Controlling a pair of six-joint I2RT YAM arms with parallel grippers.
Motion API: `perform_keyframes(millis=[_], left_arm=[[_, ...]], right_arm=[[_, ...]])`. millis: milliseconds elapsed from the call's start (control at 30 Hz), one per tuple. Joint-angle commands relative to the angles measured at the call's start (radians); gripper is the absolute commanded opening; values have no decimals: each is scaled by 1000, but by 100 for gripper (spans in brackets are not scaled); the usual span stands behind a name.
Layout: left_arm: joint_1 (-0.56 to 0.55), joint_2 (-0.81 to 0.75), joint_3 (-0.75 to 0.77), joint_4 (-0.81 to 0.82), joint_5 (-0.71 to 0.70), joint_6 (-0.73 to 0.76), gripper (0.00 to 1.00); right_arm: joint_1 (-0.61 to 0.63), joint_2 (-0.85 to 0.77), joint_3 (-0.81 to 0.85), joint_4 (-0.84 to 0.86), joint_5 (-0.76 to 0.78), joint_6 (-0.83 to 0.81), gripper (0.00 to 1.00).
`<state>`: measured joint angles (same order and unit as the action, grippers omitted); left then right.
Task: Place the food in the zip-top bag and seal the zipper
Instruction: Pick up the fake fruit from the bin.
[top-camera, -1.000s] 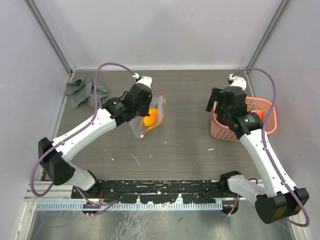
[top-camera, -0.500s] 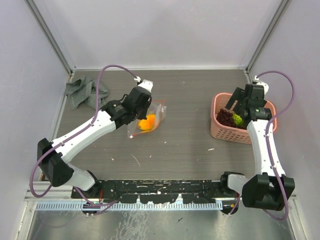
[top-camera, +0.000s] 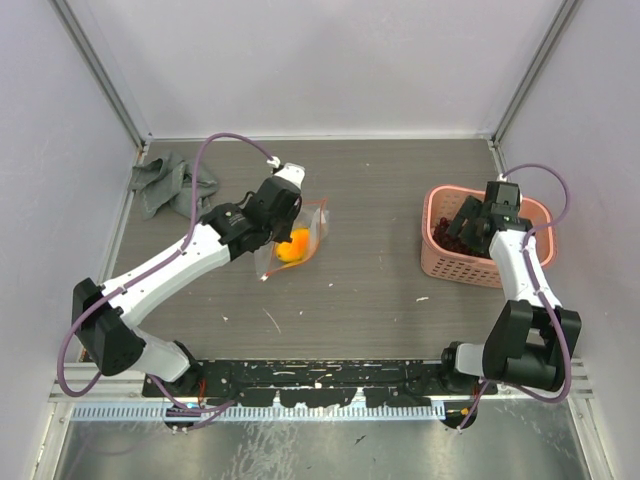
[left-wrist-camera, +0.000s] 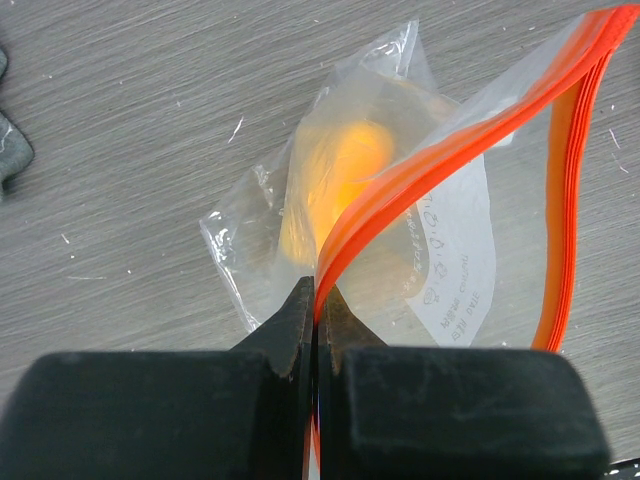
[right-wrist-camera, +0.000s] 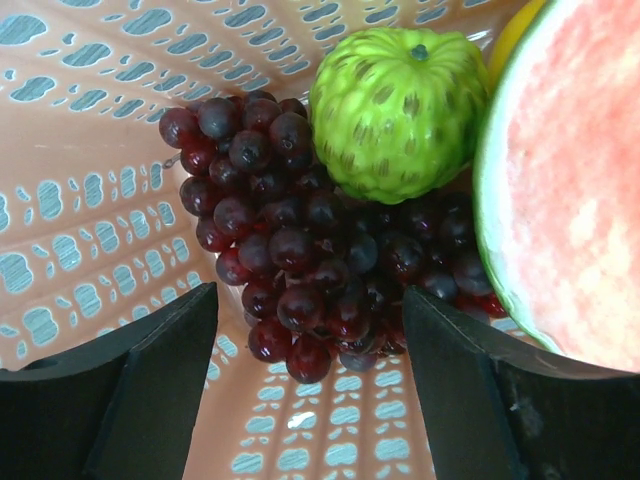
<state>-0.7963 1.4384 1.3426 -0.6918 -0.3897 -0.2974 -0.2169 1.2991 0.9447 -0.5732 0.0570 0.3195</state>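
While the zip-top bag (top-camera: 300, 238) sits left of centre from above, the left wrist shows my left gripper (left-wrist-camera: 316, 300) clamped on its limp zipper (left-wrist-camera: 450, 140). The right wrist shows my right gripper (right-wrist-camera: 308, 300) wide, empty, astride the grapes (right-wrist-camera: 270, 200) (light, knobbly: pinch mid-cluster).

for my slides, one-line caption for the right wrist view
Open right gripper poised over purple grapes in the pink basket, beside a green fruit and watermelon slice.

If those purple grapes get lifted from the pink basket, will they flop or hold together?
The grapes look moulded as one cluster, so probably stiff. Their glossy round beads might slip in the right end effector straddling them.
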Motion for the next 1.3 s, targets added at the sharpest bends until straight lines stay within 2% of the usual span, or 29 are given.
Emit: perform_keyframes(millis=[0, 200, 367, 467, 600, 633, 1267], left_arm=[[5, -39, 1, 36, -5, 15, 0], [5, -35, 1, 36, 4, 14, 0], [5, -33, -1, 40, 10, 12, 0], [5, -34, -1, 39, 12, 12, 0], [5, -34, -2, 40, 11, 12, 0], [5, -35, -2, 40, 12, 11, 0], [5, -32, -3, 39, 8, 9, 0]], right_arm=[[-5, 17, -16, 83, -41, 7, 76], [-6, 51, -29, 99, -53, 6, 69], [-6, 66, -36, 115, -46, 6, 56], [-7, 61, -32, 111, -45, 0, 37], [-6, 24, -14, 87, -31, -6, 7], [-6, 10, -10, 83, -30, -7, 2], [-6, -262, 168, 55, -24, 7, 1]])
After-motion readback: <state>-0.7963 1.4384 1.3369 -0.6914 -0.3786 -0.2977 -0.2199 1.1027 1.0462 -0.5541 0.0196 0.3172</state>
